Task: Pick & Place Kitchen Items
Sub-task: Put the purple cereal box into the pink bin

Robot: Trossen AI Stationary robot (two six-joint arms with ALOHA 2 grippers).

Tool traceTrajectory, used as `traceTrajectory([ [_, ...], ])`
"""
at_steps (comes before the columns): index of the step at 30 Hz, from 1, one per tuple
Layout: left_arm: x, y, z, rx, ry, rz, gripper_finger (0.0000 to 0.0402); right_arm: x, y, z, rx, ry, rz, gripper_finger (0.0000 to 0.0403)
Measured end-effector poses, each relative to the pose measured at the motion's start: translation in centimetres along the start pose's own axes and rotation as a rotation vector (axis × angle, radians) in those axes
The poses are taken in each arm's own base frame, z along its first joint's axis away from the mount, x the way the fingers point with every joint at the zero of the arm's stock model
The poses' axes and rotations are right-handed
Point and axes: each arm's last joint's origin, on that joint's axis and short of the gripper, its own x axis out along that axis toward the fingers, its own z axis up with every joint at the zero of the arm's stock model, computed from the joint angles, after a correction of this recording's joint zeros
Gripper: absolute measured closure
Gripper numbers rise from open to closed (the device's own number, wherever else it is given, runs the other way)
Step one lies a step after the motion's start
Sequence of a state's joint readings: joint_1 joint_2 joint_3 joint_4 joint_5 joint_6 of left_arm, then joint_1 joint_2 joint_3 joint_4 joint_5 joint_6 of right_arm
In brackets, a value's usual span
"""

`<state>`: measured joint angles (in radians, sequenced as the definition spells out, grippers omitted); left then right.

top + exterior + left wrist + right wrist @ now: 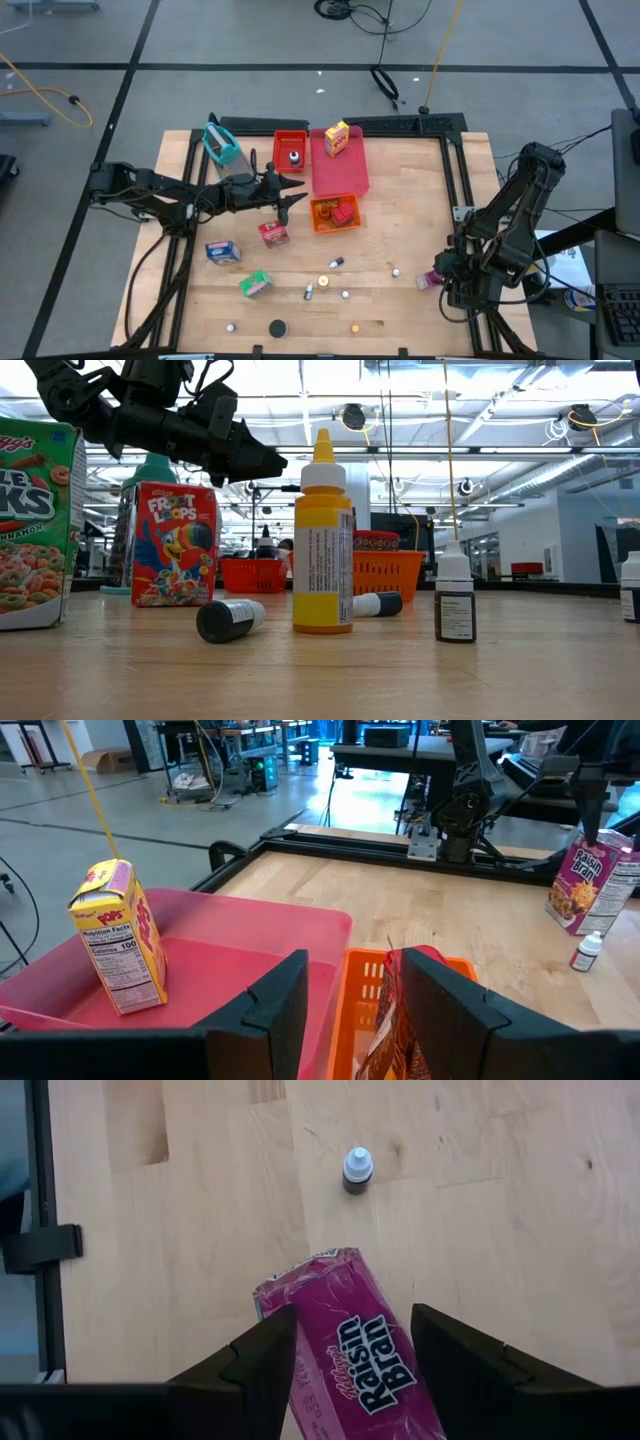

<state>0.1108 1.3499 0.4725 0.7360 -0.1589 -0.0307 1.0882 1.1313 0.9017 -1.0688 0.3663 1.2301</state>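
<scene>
My left gripper hovers open just left of the orange tray. A crinkled red-brown packet standing in that tray shows between its fingers. A yellow Pops box stands on the pink tray. My right gripper points steeply down near the table's right edge. It is open, with a finger on each side of a pink Raisin Bran box standing below it. I see no touch.
A red tray holds a bottle and a teal basket sits at the far left. Loose on the wood are a Froot Loops box, a blue box, a green box and several small bottles and caps, one beyond the Raisin Bran box.
</scene>
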Motion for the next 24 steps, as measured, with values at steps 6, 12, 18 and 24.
traceTrajectory([
  [6,0.00,-0.01,0.00,0.000,0.000,0.000,0.0238,0.29,-0.19,-0.25,0.011,0.023,-0.004,0.0287],
  [12,0.00,-0.01,0.00,0.000,0.000,-0.001,0.0238,0.12,-0.46,-0.26,-0.009,0.026,-0.002,0.0393],
  [18,0.00,-0.01,-0.01,0.000,0.000,0.000,0.0238,0.17,-0.45,-0.06,-0.004,0.011,-0.002,0.0400],
  [24,-0.01,-0.01,-0.01,0.000,0.000,0.000,0.0238,0.04,-0.71,0.30,0.014,-0.006,0.011,0.0400],
])
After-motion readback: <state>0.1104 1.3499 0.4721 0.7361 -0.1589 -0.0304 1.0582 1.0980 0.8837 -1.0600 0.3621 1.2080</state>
